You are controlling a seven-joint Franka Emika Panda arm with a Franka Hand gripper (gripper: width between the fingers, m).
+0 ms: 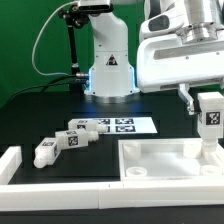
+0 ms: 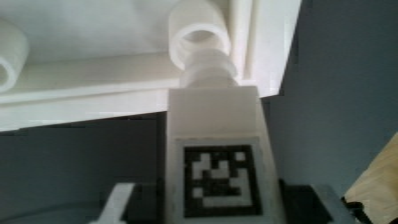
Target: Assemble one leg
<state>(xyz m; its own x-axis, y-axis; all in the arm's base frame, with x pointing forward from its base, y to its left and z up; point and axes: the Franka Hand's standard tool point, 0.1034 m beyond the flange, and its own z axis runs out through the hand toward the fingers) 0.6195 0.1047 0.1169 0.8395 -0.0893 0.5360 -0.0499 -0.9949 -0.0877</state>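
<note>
My gripper [image 1: 211, 118] is shut on a white leg [image 1: 211, 122] with a black-and-white tag, holding it upright over the near right corner of the large white tray-shaped part [image 1: 160, 162]. In the wrist view the leg [image 2: 217, 140] runs from between my fingers [image 2: 125, 205] down to a round socket [image 2: 203, 40] in the tray's corner, its tip at or just above the socket; I cannot tell if it touches. Three more legs [image 1: 62, 143] lie on the table at the exterior view's left.
The marker board [image 1: 122, 125] lies on the black table in front of the robot base [image 1: 108, 70]. A white rail [image 1: 20, 165] runs along the exterior view's left and front edges. A second round socket [image 2: 9, 55] shows at the wrist view's edge.
</note>
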